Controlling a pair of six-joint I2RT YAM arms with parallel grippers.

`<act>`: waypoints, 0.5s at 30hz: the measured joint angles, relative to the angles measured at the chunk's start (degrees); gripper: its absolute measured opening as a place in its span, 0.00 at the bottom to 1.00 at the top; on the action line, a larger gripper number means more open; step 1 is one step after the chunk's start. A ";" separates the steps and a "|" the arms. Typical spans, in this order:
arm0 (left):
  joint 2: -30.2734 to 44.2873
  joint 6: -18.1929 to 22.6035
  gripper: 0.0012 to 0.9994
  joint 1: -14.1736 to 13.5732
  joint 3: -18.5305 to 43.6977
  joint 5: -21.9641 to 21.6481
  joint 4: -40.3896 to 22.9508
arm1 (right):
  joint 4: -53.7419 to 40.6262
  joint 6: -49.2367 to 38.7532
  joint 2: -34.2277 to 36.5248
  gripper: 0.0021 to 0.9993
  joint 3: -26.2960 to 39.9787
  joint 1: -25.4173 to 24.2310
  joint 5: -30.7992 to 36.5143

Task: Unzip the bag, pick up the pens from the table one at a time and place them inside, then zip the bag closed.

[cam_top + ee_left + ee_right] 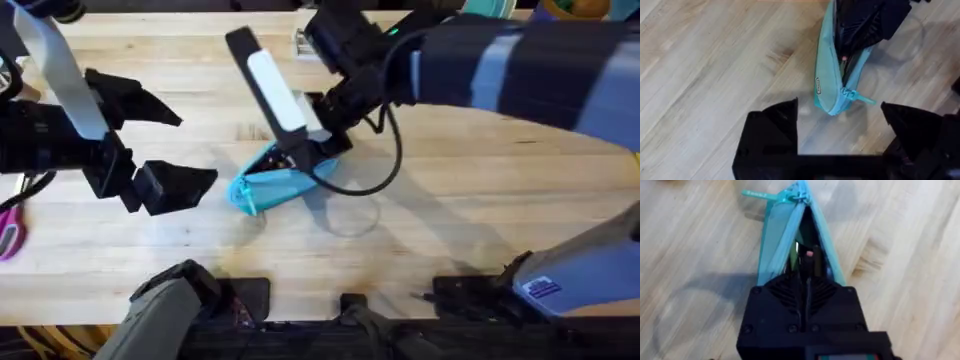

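Reaching into the unzipped teal pencil pouch [275, 182], the right end effector [805, 277] has its black fingers together on a dark pen [809, 260] with a pinkish end. A small label on the pouch's side is unreadable. The pouch lies mid-bench [450, 240], zipper pull [856, 96] trailing toward the left end effector [840, 122], fingers spread, just beside it.

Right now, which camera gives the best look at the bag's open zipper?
The right wrist view: it looks straight into the bag's open zipper, where the right gripper reaches in. The left wrist view shows the bag side-on with its zipper pull. Overhead, the right arm covers part of the bag.
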 joint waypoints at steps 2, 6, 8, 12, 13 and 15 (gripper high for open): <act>0.00 0.00 0.99 0.00 0.00 0.00 -0.01 | 0.44 -0.03 1.32 0.03 0.00 0.89 0.03; 0.00 0.00 0.99 0.00 0.00 0.00 -0.01 | 1.18 -0.17 3.80 0.03 0.00 2.59 0.08; 0.00 0.00 0.99 0.00 0.00 0.00 -0.01 | 1.27 -0.19 4.62 0.03 0.00 3.14 0.12; 0.00 0.00 0.99 0.00 0.00 -0.02 -0.01 | 1.29 0.00 4.78 0.30 0.00 3.64 0.31; 0.00 0.00 0.99 0.00 0.00 -0.02 -0.01 | 1.40 0.02 4.78 0.45 0.00 3.64 0.31; 0.00 0.00 0.99 0.00 0.00 -0.02 -0.01 | 1.55 0.02 4.78 0.74 0.00 3.64 0.31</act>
